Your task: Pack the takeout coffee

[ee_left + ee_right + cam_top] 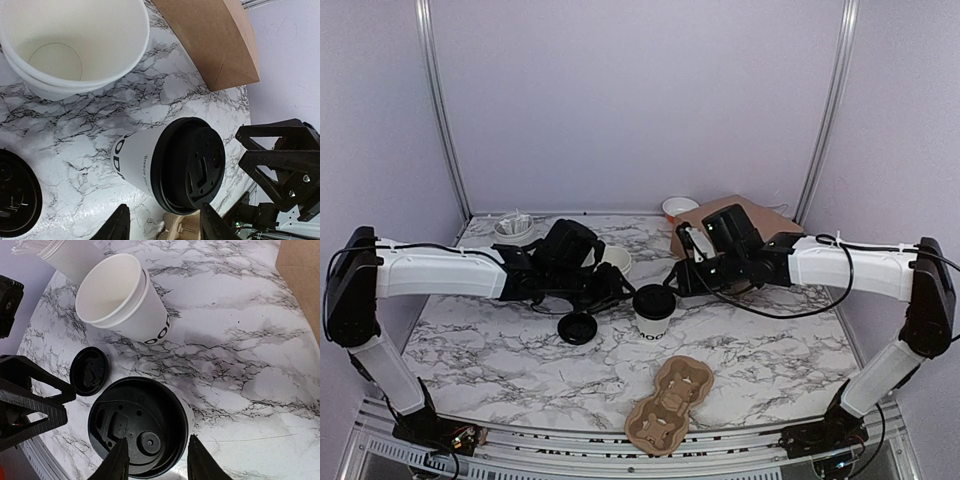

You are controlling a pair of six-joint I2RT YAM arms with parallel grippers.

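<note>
Takeout coffee (653, 312) stands upright mid-table (780, 350), black lid (135, 425) on. Left pincer (162, 220) is just left of it, jaws apart, and we see no contact. Right pincer (158, 442) is partly open over the lid's right edge; we can't tell if it touches. Loose lid (578, 327) lies left of the cup, stacked open cups (616, 260) sit far-left, and a cardboard carrier (670, 403) is near.

The right gripper (157, 462) hung over the black-lidded takeout coffee (145, 410), its two fingers apart, one across the cup's top and the other just off its rim. Beyond it stood nested open white cups (117, 292). A loose black lid (89, 371) lay near them on the marble table (240, 355), and a brown bag (302, 285) filled the right edge.
</note>
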